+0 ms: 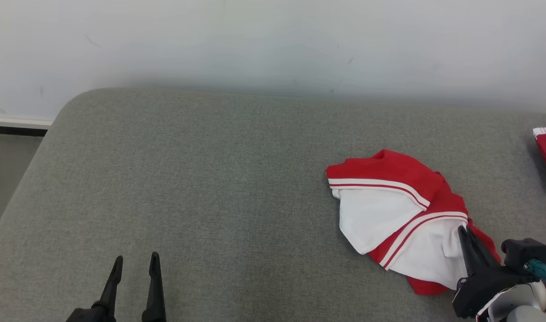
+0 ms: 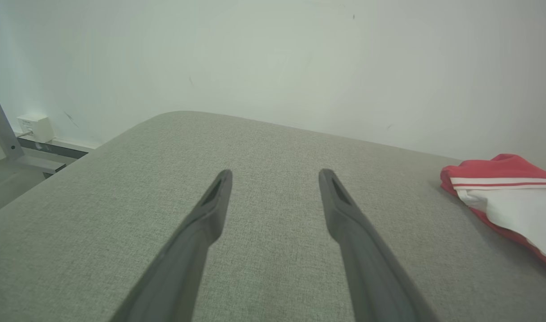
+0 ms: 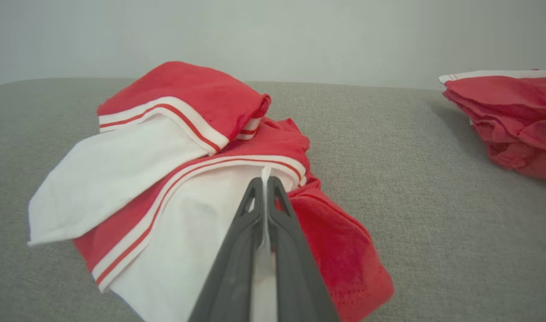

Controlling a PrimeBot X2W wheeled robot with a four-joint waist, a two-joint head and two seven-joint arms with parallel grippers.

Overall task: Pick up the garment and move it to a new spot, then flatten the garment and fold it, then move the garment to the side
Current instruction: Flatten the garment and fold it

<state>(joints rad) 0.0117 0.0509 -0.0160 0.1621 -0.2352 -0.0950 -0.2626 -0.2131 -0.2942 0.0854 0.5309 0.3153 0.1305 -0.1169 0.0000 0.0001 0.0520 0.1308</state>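
**A:** Where does the garment lie?

**B:** The red and white garment (image 1: 402, 214) is crumpled on the right part of the grey cushion (image 1: 201, 179), towards its front edge. The head view places it best.

**A:** What does the right wrist view add?

**B:** The grip. The right gripper (image 3: 264, 180) has its two fingers pressed together, with a thin fold of the white cloth pinched between them, just below a red-striped band. From the head those fingers read as one dark wedge on the cloth, so the pinch is hard to make out there.

**A:** How many layers are caught?

**B:** Perhaps one fold, but I cannot tell.

**A:** And the left side?

**B:** The left gripper (image 2: 276, 174) has its fingers spread wide over bare cushion, holding nothing. It is well apart from the garment, which sits at the right edge of that wrist's view.

**A:** Anything else?

**B:** A second red garment (image 3: 505, 112) is heaped further right on the cushion, apart from the first. The head view catches just its corner. The left wrist view has a small white box (image 2: 35, 126) low on the wall (image 2: 273, 53), past the cushion's left end.
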